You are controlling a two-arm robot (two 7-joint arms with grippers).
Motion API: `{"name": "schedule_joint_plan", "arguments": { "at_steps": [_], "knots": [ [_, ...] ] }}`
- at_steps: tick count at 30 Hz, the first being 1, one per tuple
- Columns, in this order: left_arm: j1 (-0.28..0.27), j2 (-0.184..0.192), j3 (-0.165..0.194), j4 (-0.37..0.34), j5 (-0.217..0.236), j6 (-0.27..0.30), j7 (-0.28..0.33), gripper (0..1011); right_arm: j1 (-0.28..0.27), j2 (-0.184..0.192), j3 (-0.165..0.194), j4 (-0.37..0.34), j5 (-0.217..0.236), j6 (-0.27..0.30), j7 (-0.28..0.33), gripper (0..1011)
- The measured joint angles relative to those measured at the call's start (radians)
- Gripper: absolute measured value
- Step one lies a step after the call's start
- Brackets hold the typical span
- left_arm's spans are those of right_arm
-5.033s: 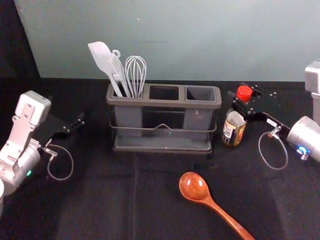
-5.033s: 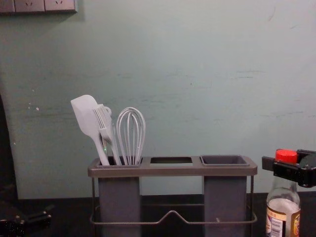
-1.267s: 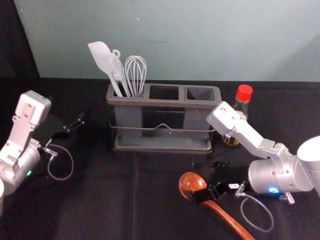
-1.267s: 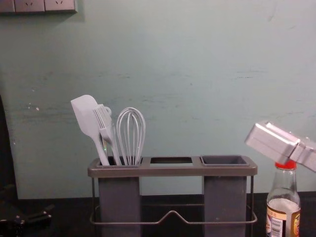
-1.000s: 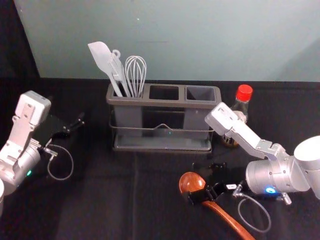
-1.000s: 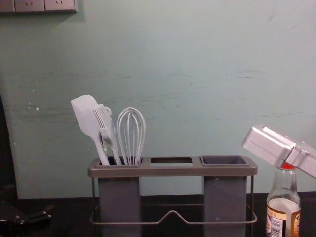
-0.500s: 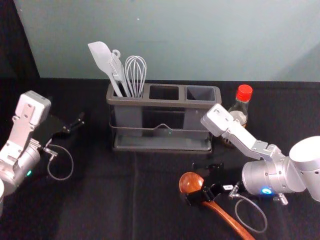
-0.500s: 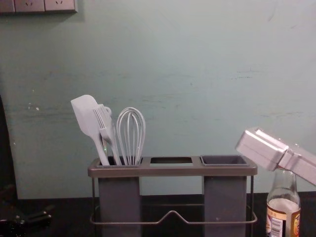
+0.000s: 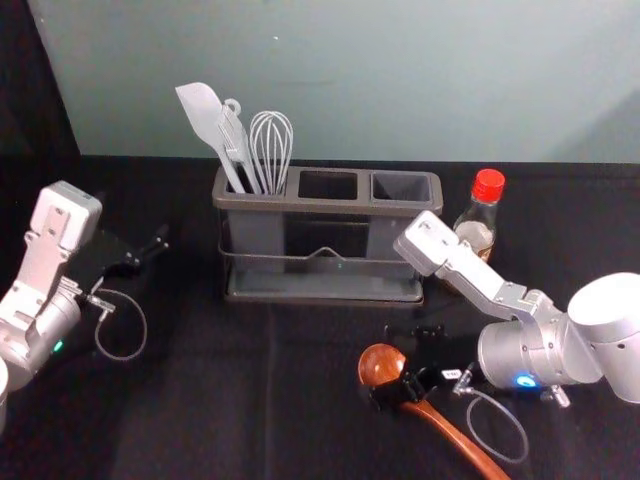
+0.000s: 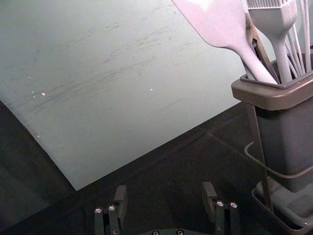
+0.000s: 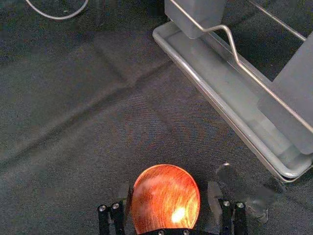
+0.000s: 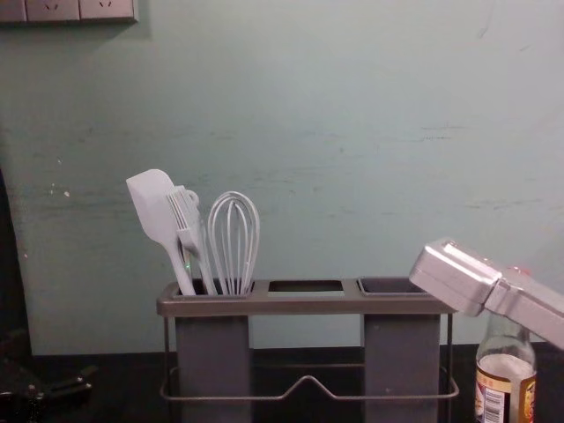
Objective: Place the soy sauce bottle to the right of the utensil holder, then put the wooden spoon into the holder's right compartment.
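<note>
In the head view my right gripper (image 9: 404,364) is at the wooden spoon (image 9: 448,428), just behind its bowl. In the right wrist view the right gripper (image 11: 169,198) is open, with the spoon's bowl (image 11: 166,198) showing between its fingers. The soy sauce bottle (image 9: 476,234) stands upright right of the utensil holder (image 9: 328,204), partly behind the right arm. The holder's right compartment (image 9: 402,186) has nothing in it. My left gripper (image 9: 155,245) is parked at the left; in the left wrist view the left gripper (image 10: 164,198) is open.
A white spatula (image 9: 204,116), a brush and a whisk (image 9: 271,150) stand in the holder's left compartment. Its wire rail and tray (image 9: 325,288) face the front. A wall rises behind the black-covered table (image 9: 200,400).
The right gripper was around the bottle's neck earlier; it let go and moved forward to the spoon. Lately it has drifted slightly left. Bottle, spoon and left arm have stayed put.
</note>
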Motion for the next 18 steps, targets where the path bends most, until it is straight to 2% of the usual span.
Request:
{"name": "schedule_joint_plan", "arguments": {
  "at_steps": [18],
  "knots": [
    [0.000,0.000,0.000,0.000,0.000,0.000,0.000,1005,0.009,-0.028,-0.016,0.016,-0.074,-0.002,0.007,1004]
  ]
}}
